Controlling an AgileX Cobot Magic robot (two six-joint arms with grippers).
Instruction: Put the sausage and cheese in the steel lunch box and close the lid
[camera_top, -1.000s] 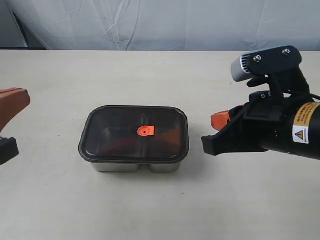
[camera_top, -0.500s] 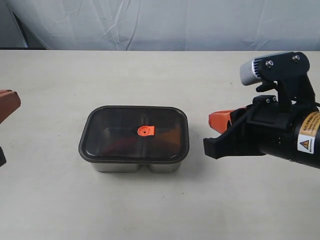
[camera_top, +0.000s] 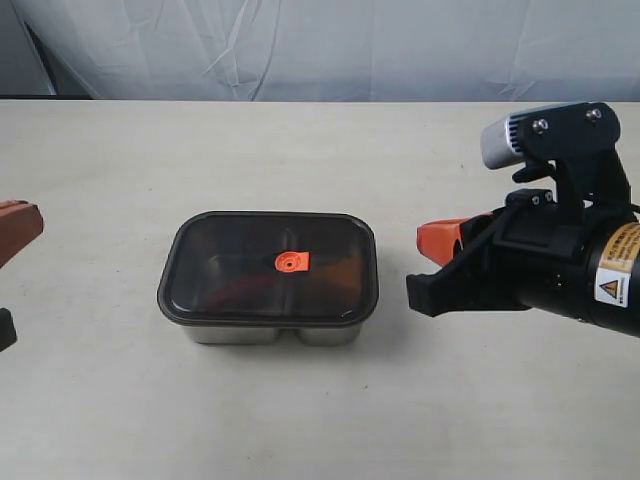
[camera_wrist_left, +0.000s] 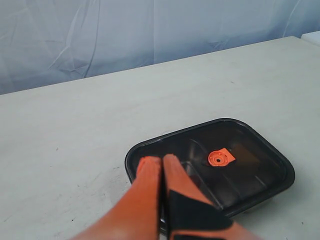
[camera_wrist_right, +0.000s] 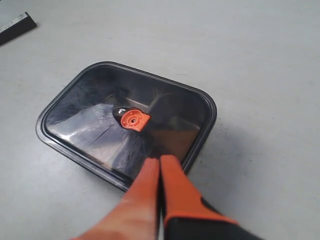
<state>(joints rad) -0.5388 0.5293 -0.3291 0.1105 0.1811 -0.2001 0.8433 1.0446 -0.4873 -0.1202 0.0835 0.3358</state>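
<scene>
The steel lunch box (camera_top: 266, 334) stands mid-table with the dark smoky lid (camera_top: 230, 250) seated flat on it, its orange valve tab (camera_top: 291, 262) at the centre. A dim reddish shape (camera_top: 232, 287) shows through the lid on one side and a dim orange one (camera_top: 346, 268) on the other; I cannot make out the sausage or the cheese clearly. My right gripper (camera_top: 438, 240) hovers shut, right of the box and apart from it. Its tips (camera_wrist_right: 160, 161) hang near the lid's (camera_wrist_right: 95, 125) rim. The left gripper (camera_top: 16, 222) sits shut at the far left edge, with tips (camera_wrist_left: 161, 161) before the lid (camera_wrist_left: 250, 170).
A white cloth backdrop (camera_top: 330, 50) hangs behind the table's far edge. A dark strip (camera_wrist_right: 15, 27) lies at the edge of the right wrist view. Bare tabletop (camera_top: 300, 160) surrounds the box.
The left gripper has drawn back to the left, almost out of the exterior view. The right arm has shifted slightly right and away from the box. The box and lid have not moved.
</scene>
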